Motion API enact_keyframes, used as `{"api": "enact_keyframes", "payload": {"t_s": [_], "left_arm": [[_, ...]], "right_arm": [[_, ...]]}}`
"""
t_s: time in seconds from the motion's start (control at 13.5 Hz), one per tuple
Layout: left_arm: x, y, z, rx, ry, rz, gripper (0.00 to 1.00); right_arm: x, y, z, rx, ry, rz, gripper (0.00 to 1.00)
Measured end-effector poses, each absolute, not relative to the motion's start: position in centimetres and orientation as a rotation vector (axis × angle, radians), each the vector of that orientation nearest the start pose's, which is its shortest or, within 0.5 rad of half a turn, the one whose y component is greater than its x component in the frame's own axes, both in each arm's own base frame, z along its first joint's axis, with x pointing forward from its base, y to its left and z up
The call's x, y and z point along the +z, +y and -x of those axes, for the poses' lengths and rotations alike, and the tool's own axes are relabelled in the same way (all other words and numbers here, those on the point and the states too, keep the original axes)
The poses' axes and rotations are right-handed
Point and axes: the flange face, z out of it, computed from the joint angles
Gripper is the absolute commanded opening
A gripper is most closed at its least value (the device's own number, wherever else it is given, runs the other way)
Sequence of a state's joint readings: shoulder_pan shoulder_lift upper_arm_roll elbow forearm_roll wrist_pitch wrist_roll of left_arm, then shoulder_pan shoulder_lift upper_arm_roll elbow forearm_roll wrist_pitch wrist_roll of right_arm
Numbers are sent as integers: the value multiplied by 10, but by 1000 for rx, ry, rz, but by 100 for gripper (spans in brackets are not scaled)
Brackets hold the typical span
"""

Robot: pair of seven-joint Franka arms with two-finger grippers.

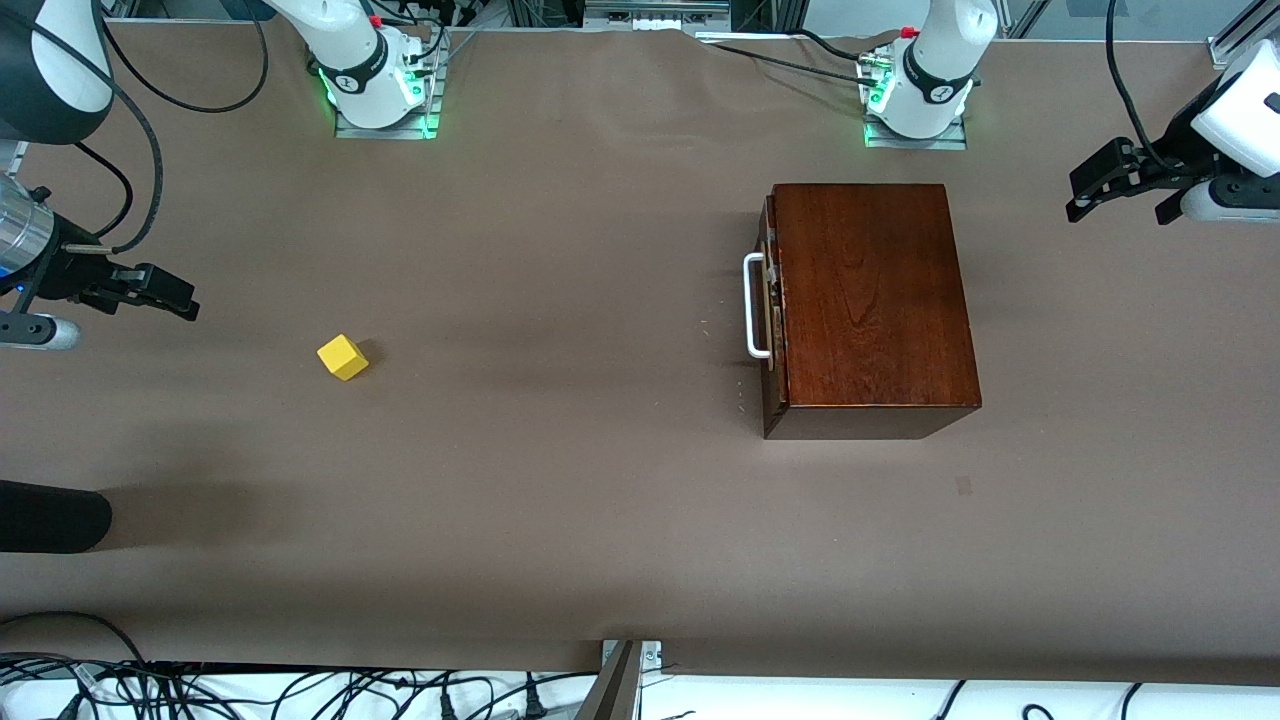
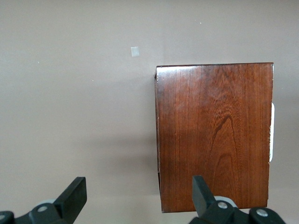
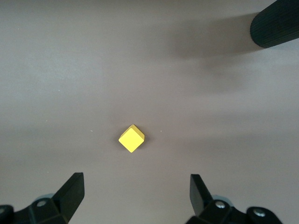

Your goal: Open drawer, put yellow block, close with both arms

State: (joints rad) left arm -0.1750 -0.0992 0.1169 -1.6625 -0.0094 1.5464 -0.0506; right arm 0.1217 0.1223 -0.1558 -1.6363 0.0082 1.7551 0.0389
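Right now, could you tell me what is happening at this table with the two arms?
Nothing is being handled yet. The wooden box sits toward the left arm's end of the table with the drawer shut and its white handle untouched. The yellow block lies alone on the table toward the right arm's end. The left claw hangs open near the box, and the right claw hangs open beside the block. Neither holds anything.

Drawer [image 1: 772, 300] interior hidden; only its dark front edge and white handle [image 1: 753, 306] show. Black cylinder [image 1: 50, 516] cut off by frame edge, identity unclear. Both arms run out of frame.
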Motion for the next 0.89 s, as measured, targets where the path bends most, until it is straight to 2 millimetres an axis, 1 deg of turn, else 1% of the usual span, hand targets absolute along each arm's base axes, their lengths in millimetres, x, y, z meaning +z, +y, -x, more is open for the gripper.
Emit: {"api": "enact_keyframes", "payload": {"t_s": [0.22,0.67,0.89], "left_arm": [[634,-30,-520,22,18,3161,100],[630,-31,-524,35,19,3160,100],[631,-34,-526,29,27,3159,100]], "right_arm": [[540,-15,-600,3,116,3150,100],[540,-15,-600,3,116,3150,100],[540,-15,-600,3,116,3150,100]]}}
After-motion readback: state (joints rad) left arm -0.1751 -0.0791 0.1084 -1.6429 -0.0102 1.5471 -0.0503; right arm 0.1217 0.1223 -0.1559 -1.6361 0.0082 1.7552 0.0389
